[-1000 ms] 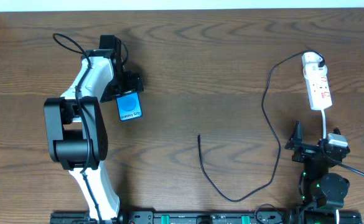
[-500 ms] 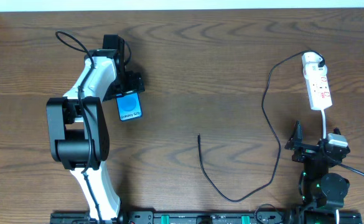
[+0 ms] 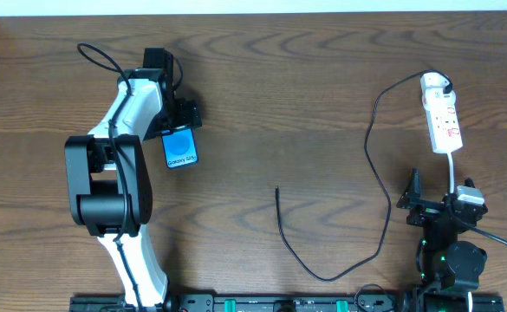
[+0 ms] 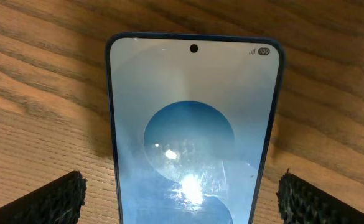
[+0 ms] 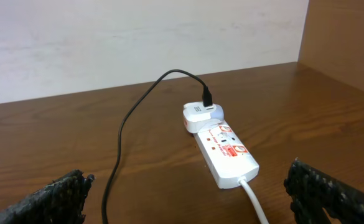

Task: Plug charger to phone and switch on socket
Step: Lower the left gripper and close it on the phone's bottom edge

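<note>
The phone [image 3: 180, 149] lies flat on the table at the left, its blue screen up; it fills the left wrist view [image 4: 191, 124]. My left gripper [image 3: 178, 123] is open, low over the phone's far end, its fingers [image 4: 51, 200] standing off both long edges [image 4: 182, 198]. The black charger cable [image 3: 367, 156] runs from a white adapter in the socket strip [image 3: 444, 121] down to a free tip [image 3: 276, 188] at mid-table. My right gripper [image 3: 442, 192] is open and empty, short of the strip [image 5: 228, 152] and cable [image 5: 122, 130], with its own midpoint low in the right wrist view [image 5: 188, 199].
The strip's white cord [image 5: 253, 196] runs toward my right gripper. The cable loops toward the front edge [image 3: 322, 277]. A pale wall [image 5: 138, 37] stands behind the table's far edge. The left arm's own black cable [image 3: 97, 56] loops at the far left.
My left arm has shifted a little to the right over the phone, then held still. The phone, the cable and the right arm have not moved.
</note>
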`<act>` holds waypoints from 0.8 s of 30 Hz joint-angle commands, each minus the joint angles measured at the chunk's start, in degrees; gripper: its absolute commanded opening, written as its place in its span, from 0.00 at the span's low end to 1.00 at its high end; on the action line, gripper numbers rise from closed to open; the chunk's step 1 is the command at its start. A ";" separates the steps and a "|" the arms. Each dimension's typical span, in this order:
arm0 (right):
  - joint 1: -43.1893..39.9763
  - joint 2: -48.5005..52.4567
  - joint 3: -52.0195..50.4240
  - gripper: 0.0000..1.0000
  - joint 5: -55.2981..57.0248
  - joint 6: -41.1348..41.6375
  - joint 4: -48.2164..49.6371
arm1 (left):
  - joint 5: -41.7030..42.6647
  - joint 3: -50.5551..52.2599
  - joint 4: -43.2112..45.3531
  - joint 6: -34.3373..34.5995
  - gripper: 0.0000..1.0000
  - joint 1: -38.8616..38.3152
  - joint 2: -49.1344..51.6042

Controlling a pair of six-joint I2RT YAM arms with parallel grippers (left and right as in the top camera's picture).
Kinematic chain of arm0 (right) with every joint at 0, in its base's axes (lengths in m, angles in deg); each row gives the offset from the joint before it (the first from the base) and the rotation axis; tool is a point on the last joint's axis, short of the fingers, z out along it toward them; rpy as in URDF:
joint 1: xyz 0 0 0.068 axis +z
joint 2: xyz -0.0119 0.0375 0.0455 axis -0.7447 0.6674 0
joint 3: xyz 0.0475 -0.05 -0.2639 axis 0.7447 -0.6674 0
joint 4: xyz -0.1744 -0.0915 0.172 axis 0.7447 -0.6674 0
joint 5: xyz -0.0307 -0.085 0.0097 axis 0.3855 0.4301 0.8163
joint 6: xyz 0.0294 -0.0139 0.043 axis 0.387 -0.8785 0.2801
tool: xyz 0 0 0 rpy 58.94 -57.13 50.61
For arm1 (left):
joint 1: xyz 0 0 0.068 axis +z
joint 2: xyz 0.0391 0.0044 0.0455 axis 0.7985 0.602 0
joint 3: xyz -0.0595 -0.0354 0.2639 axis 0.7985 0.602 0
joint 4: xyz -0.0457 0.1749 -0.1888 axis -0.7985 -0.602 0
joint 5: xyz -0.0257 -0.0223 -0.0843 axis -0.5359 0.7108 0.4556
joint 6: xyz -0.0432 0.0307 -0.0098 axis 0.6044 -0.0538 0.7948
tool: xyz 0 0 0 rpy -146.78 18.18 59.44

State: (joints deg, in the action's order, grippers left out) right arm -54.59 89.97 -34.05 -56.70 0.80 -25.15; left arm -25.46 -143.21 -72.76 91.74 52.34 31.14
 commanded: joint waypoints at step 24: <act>0.46 0.02 -0.09 0.99 -0.11 -0.87 -0.20 | -0.44 1.05 0.57 0.66 0.98 0.02 1.27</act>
State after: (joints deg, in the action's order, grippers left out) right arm -54.59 89.97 -34.05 -56.70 0.80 -25.15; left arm -25.44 -142.77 -72.17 91.83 52.34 31.17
